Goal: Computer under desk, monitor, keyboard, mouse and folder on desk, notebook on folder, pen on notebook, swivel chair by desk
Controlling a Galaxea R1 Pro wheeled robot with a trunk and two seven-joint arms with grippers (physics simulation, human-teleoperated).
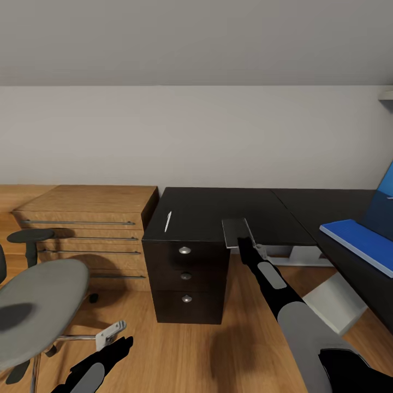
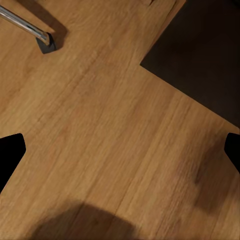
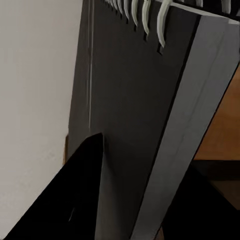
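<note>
One thin dark-covered notebook (image 1: 236, 231) is pinched in the right tool (image 1: 246, 244) above the black bench (image 1: 218, 210), ready for the blue flat folder (image 1: 357, 243); the left tool (image 1: 112, 341) hangs wide, low.

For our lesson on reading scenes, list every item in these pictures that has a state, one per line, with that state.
Thin dark spiral-bound notebook: held by the right end effector above the desk edge.
Thin white pen: lying on the black desk.
Flat bright blue folder: lying flat on the desk.
Black drawers with silver knobs: closed.
Grey swivel chair: seat bare.
Left end effector: open, holding nothing.
</note>
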